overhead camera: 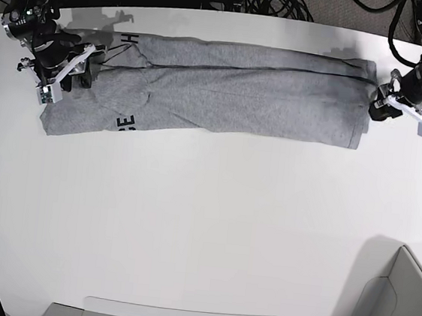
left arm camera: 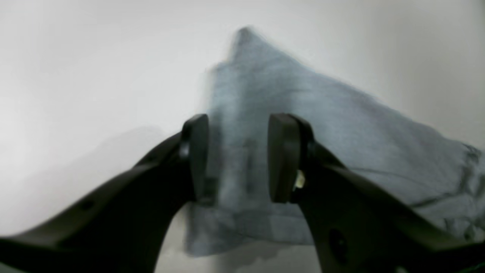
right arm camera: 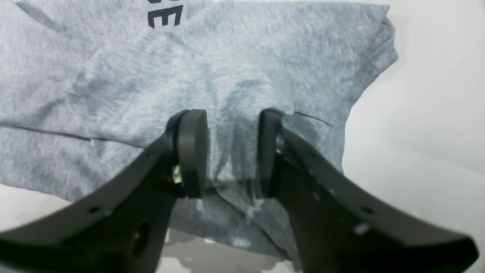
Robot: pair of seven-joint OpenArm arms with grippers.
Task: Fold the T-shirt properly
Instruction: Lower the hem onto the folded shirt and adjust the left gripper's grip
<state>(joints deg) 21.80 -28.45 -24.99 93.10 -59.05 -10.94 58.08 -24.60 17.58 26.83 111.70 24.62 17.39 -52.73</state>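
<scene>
Left gripper (left arm camera: pixel 238 157), matte black plastic: two curved arms widening toward the camera, each ending in a flat, rounded rectangular pad; a small pale yellowish part sits behind the right-hand pad, and round recessed holes mark the arms. Right gripper (right arm camera: pixel 233 153), same black construction, with a row of small holes along one arm and a pale part behind the left-hand pad. Base view: dark arm bodies carrying white brackets, with black cables bundled at the worktop's far edge.
</scene>
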